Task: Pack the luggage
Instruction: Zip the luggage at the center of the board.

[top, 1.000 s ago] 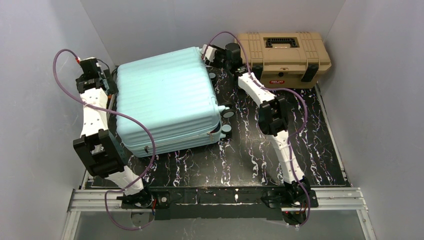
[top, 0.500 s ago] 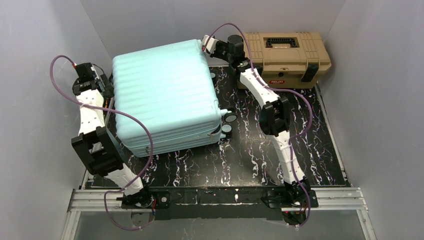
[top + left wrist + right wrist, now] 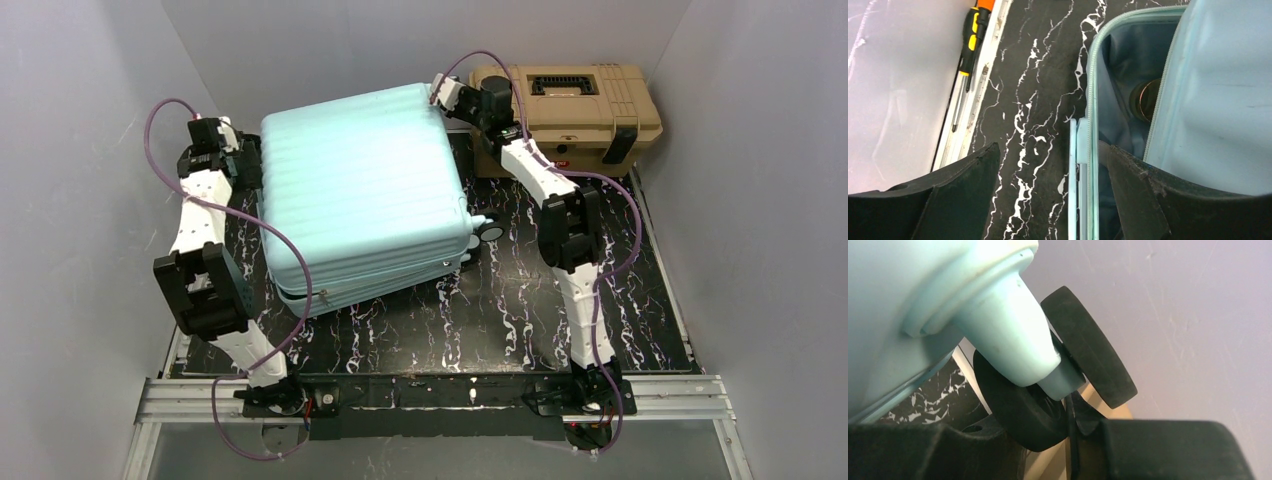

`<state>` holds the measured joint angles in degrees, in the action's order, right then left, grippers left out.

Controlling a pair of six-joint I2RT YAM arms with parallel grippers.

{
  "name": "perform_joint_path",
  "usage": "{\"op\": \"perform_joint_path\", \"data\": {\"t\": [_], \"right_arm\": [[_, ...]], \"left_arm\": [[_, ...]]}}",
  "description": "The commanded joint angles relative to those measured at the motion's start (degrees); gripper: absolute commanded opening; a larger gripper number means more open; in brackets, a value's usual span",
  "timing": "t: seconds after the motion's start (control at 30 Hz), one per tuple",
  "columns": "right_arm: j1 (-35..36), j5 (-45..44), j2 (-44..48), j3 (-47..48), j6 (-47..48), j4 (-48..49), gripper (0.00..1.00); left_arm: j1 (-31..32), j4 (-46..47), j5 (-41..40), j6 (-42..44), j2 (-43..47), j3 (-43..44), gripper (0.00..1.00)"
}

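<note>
The luggage (image 3: 365, 195) is found lying on its broad side on the marbled table (image 3: 500, 320), toward 11 o'clock of its middle, with the tan toolbox (image 3: 570, 110) at 1 o'clock. Its lid is seen ajar and a round brownish item (image 3: 1146, 99) is glimpsed inside, so packing is judged largely done, with shutting and zipping left. The left gripper (image 3: 1052, 150) is spread wide astride the lower shell's rim (image 3: 1079, 145), nothing clamped. The right gripper (image 3: 1063, 432) is set about a caster wheel (image 3: 1020, 412); whether it is pinched cannot be told.

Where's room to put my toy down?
The black marbled tabletop is bare in front of the mint-blue ribbed suitcase, between the left arm and right arm, and right of that arm. Crowded at the back by the tan plastic toolbox.
</note>
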<state>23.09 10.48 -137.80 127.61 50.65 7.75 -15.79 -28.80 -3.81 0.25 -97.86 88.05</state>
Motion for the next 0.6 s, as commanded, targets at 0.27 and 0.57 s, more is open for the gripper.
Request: {"op": "perform_joint_path", "data": {"t": [0.27, 0.57], "right_arm": [[1.6, -4.9, 3.0, 1.0, 1.9, 16.1, 0.78], [2.7, -19.3, 3.6, 5.9, 9.0, 20.0, 0.98]], "left_arm": [[3.5, -2.9, -9.5, -1.8, 3.1, -0.9, 0.74], [3.4, -0.9, -11.3, -3.5, 10.8, -5.1, 0.7]]}}
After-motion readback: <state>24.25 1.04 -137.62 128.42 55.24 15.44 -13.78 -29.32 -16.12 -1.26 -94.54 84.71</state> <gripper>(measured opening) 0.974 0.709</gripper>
